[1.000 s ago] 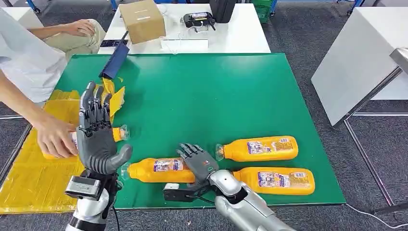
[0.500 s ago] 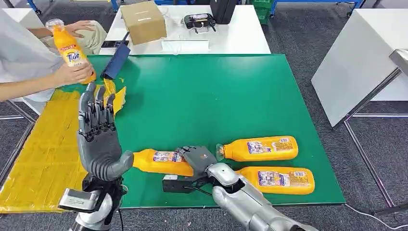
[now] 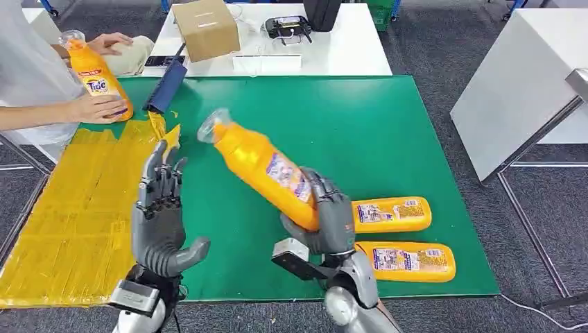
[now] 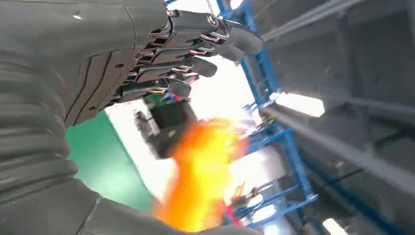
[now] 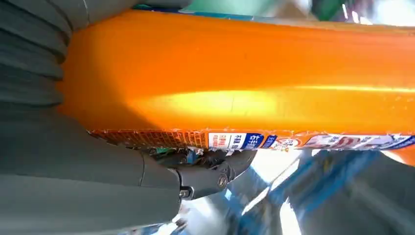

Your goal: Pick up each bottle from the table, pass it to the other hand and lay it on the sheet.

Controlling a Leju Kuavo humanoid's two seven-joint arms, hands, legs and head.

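My right hand [image 3: 331, 216] grips an orange bottle [image 3: 262, 166] by its lower body and holds it above the green table [image 3: 333, 125], tilted with its clear cap up toward the left. The same bottle [image 5: 254, 78] runs across the right wrist view, fingers [image 5: 210, 174] wrapped under it. My left hand [image 3: 161, 220] is raised beside it, palm up, fingers apart, holding nothing; its fingers [image 4: 195, 44] are spread in the left wrist view, with the bottle [image 4: 200, 176] blurred beyond. Two more orange bottles [image 3: 388, 214] [image 3: 405, 261] lie at the table's near right. The yellow sheet [image 3: 62, 222] covers the left side.
A person at the far left holds another orange bottle [image 3: 97, 73] upright over the sheet's far end. A dark blue flat object [image 3: 165, 89] lies at the table's back left. Behind stands a white table with a cardboard box [image 3: 205, 29] and black devices.
My right hand has closed on the bottle lying nearest my left hand and lifted it off the table, tilted up. My left hand dropped lower. The person took a bottle off the sheet.
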